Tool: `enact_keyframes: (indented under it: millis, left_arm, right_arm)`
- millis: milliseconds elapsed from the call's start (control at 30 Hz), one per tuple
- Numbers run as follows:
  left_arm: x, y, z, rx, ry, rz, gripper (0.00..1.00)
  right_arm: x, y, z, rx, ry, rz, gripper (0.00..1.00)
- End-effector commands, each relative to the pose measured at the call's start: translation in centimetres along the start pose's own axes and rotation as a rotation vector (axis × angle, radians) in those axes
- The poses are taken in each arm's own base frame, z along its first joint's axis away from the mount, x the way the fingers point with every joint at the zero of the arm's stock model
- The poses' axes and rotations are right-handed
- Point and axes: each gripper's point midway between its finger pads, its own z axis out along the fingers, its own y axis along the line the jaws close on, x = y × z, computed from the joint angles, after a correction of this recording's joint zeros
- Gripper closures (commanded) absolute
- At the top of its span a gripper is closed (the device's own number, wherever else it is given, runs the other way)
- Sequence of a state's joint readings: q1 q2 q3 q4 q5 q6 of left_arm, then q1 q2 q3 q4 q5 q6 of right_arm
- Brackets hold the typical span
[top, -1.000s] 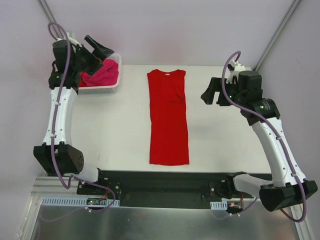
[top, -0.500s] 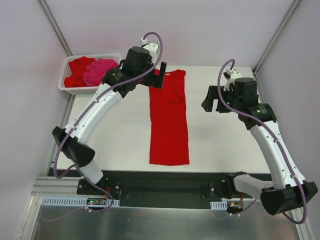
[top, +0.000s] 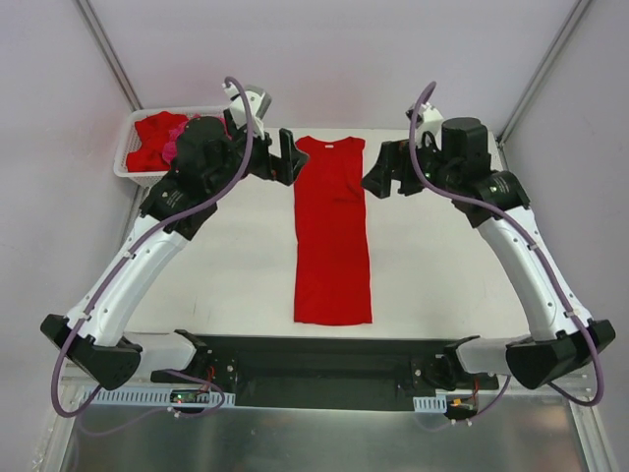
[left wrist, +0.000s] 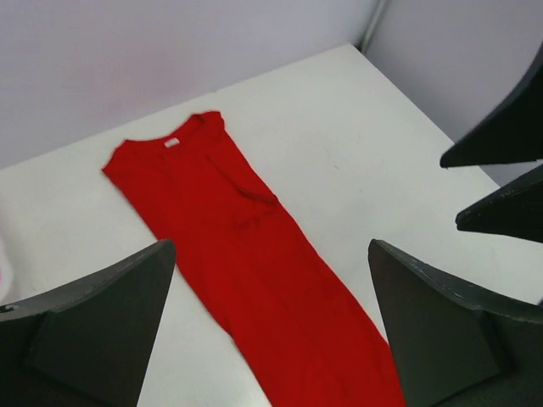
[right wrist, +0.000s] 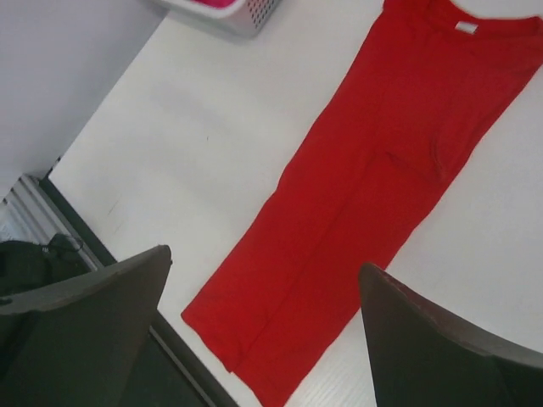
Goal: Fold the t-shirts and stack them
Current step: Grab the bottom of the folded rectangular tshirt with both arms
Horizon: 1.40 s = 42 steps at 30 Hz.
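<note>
My left gripper (top: 287,157) was over the basket (top: 126,149) at the far left corner a second ago; now it has swung across and hangs just beside the left of the collar end of the red t-shirt (top: 332,236), fingers spread wide and holding nothing. My right gripper (top: 381,179) has also come closer, to the right of the same end, also spread and empty. I judge the crosswise fold is next, from the collar. The t-shirt lies flat in the middle of the table (top: 226,256) as a long narrow strip, sleeves folded in, the hem toward my bases, with one small crease in the upper half.
</note>
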State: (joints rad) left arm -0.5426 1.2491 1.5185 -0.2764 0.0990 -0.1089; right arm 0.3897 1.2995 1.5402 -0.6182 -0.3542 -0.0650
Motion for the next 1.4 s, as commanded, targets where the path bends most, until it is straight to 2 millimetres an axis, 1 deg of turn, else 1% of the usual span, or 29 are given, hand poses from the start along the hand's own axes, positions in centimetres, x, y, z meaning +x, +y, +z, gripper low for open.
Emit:
enact_keyframes:
  millis: [0, 33, 67, 100, 133, 167, 200, 233, 267, 300, 333, 367, 400, 433, 467, 500, 567, 633, 667, 733, 767, 867, 933, 1067, 1200, 1233, 1267, 1300, 1367]
  left_arm:
    - [5.7, -0.4, -0.1, 0.070, 0.170, -0.109, 0.04]
    - [9.5, 0.0, -0.4, 0.050, 0.248, -0.213, 0.04]
    - [10.0, 0.1, -1.8, 0.049, 0.245, -0.262, 0.07]
    - [11.4, 1.1, -2.6, 0.014, 0.258, -0.309, 0.07]
    - [15.1, 1.8, -3.4, -0.020, 0.326, -0.374, 0.07]
    - [15.1, 1.7, -5.1, -0.016, 0.298, -0.389, 0.04]
    - [15.7, 3.1, -6.1, -0.057, 0.289, -0.424, 0.03]
    - [17.8, 3.5, -7.0, -0.077, 0.318, -0.483, 0.01]
    - [17.5, 3.4, -8.2, -0.066, 0.286, -0.504, 0.01]
    - [18.2, 3.1, -8.6, -0.047, 0.296, -0.533, 0.01]
    - [19.7, 2.8, -8.7, -0.044, 0.325, -0.574, 0.01]
    - [20.3, 1.9, -8.7, 0.011, 0.352, -0.617, 0.01]
    - [21.7, 1.5, -8.6, 0.025, 0.386, -0.687, 0.01]
    - [21.8, 1.0, -8.2, 0.066, 0.382, -0.707, 0.01]
    - [22.1, 0.8, -8.1, 0.081, 0.389, -0.726, 0.01]
    - [23.1, 0.3, -8.2, 0.105, 0.413, -0.763, 0.01]
    - [23.8, 0.3, -7.8, 0.116, 0.426, -0.777, 0.01]
    - [26.1, 0.0, -7.7, 0.133, 0.493, -0.820, 0.01]
    - [26.3, -0.1, -7.2, 0.169, 0.484, -0.825, 0.01]
    - [29.0, -1.3, -7.5, 0.220, 0.568, -0.947, 0.01]
    - [29.8, -1.5, -7.3, 0.260, 0.544, -0.959, 0.01]
    - [31.5, -1.9, -7.9, 0.242, 0.561, -1.058, 0.01]
    - [31.4, -2.1, -8.4, 0.242, 0.550, -1.076, 0.01]
    - [32.3, -2.7, -9.3, 0.248, 0.591, -1.109, 0.01]
    - [31.5, -3.1, -9.3, 0.273, 0.619, -1.138, 0.01]
    - [31.8, -3.2, -9.5, 0.258, 0.654, -1.153, 0.01]
    - [30.9, -3.1, -9.1, 0.271, 0.645, -1.118, 0.01]
    - [30.9, -3.0, -9.0, 0.258, 0.659, -1.123, 0.01]
    - [30.2, -3.1, -8.8, 0.265, 0.674, -1.138, 0.01]
  right_arm:
    - [3.8, 2.1, 0.8, -0.058, 0.130, 0.042, 0.04]
    - [7.4, 1.2, 1.4, -0.028, 0.200, 0.061, 0.04]
    - [9.1, 1.7, 0.5, -0.027, 0.209, 0.051, 0.04]
    - [10.2, 1.5, 0.2, -0.017, 0.195, 0.052, 0.04]
    - [14.5, 0.0, 0.3, 0.037, 0.267, 0.114, 0.04]
    - [14.7, 0.0, -1.2, 0.045, 0.212, 0.130, 0.04]
    - [15.6, -0.6, -1.7, 0.063, 0.204, 0.154, 0.04]
    - [16.7, -0.6, -2.1, 0.053, 0.213, 0.200, 0.04]
    - [18.3, -1.4, -2.3, 0.064, 0.228, 0.250, 0.04]
    - [18.7, -1.2, -2.7, 0.048, 0.217, 0.272, 0.04]
    - [19.3, -0.7, -2.8, 0.009, 0.236, 0.323, 0.04]
    - [20.9, -1.3, -2.6, 0.015, 0.264, 0.370, 0.04]
    - [21.0, -0.8, -2.7, -0.032, 0.258, 0.397, 0.04]
    - [21.0, -1.1, -2.7, -0.037, 0.241, 0.453, 0.04]
    - [22.0, -1.3, -2.1, -0.059, 0.237, 0.491, 0.04]
    - [22.1, -0.5, -2.2, -0.120, 0.238, 0.519, 0.04]
    - [23.5, -0.7, -1.4, -0.152, 0.243, 0.596, 0.04]
    - [25.0, -0.3, -0.9, -0.195, 0.299, 0.647, 0.04]
    - [24.9, -0.2, -0.5, -0.222, 0.287, 0.649, 0.04]
    - [26.6, -0.4, -0.1, -0.235, 0.348, 0.709, 0.04]
    - [26.6, -0.4, 0.1, -0.244, 0.355, 0.724, 0.04]
    - [25.9, -0.1, 0.0, -0.281, 0.359, 0.744, 0.04]
    - [25.2, 0.0, -0.5, -0.306, 0.353, 0.762, 0.04]
    - [26.1, -0.4, -1.3, -0.267, 0.398, 0.769, 0.04]
    - [25.4, 0.5, -1.5, -0.351, 0.440, 0.799, 0.04]
    - [25.1, 0.7, -1.6, -0.369, 0.431, 0.771, 0.04]
    - [24.7, 0.6, -1.7, -0.358, 0.424, 0.758, 0.04]
    - [24.7, 0.2, -1.6, -0.324, 0.404, 0.747, 0.04]
    - [24.7, -0.5, -1.7, -0.293, 0.399, 0.829, 0.04]
